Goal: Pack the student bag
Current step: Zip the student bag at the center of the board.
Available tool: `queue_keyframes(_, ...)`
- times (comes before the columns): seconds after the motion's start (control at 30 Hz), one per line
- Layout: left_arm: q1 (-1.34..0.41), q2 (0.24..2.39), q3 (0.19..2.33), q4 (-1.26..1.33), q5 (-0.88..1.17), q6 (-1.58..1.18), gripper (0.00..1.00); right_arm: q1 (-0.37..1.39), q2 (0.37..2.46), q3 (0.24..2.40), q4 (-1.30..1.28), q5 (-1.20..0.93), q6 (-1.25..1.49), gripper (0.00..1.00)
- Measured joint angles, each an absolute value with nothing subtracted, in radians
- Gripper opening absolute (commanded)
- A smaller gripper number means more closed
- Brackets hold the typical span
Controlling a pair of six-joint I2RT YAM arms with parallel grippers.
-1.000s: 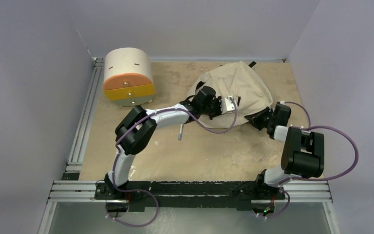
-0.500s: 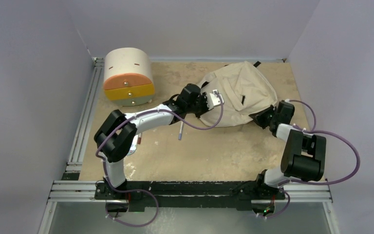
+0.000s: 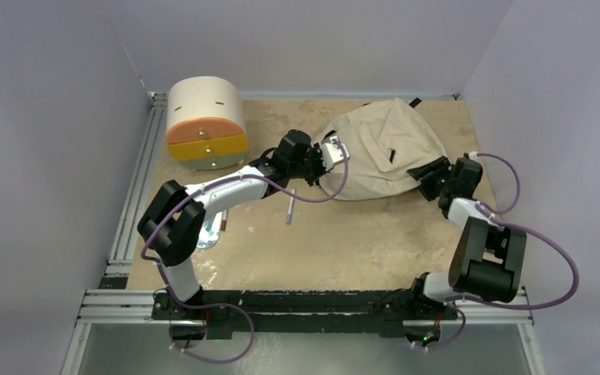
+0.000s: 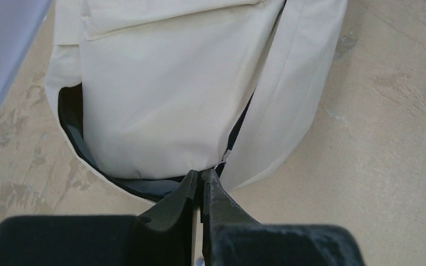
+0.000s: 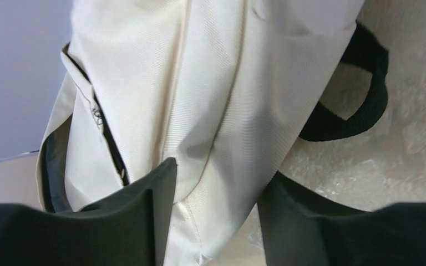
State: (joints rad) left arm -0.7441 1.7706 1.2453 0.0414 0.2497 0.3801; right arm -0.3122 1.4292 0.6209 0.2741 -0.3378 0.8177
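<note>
So far we have only the opening under way. The student bag (image 3: 383, 152) lies at the far right of the table (image 3: 359, 234), its black zipper parted along one side. Our left gripper (image 4: 201, 176) is clenched at the zipper pull (image 4: 223, 159), seemingly pinching it, while our right gripper (image 5: 215, 178) releases a fold of fabric at the other end. A pen (image 3: 290, 209) lies outside the bag, so we judge that packing and closing are not yet done.
</note>
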Motion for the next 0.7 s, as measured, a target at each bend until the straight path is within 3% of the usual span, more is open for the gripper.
queue_keyframes(0.3, -0.740, 1.782, 1.295, 0.012, 0.297, 0.373, 0.00, -0.299, 1.242, 0.489, 0.286, -0.357, 0.828, 0.75)
queue_keyframes(0.4, -0.740, 1.790, 1.300, 0.011, 0.311, 0.373, 0.00, -0.222, 1.165, 0.419, 0.280, -0.356, 0.883, 0.75)
queue_keyframes(0.5, -0.740, 1.798, 1.301, 0.007, 0.318, 0.373, 0.00, -0.098, 1.095, 0.362, 0.298, -0.349, 0.974, 0.83)
queue_keyframes(0.7, -0.739, 1.805, 1.306, -0.002, 0.326, 0.372, 0.00, 0.060, 1.042, 0.329, 0.365, -0.300, 1.107, 0.84)
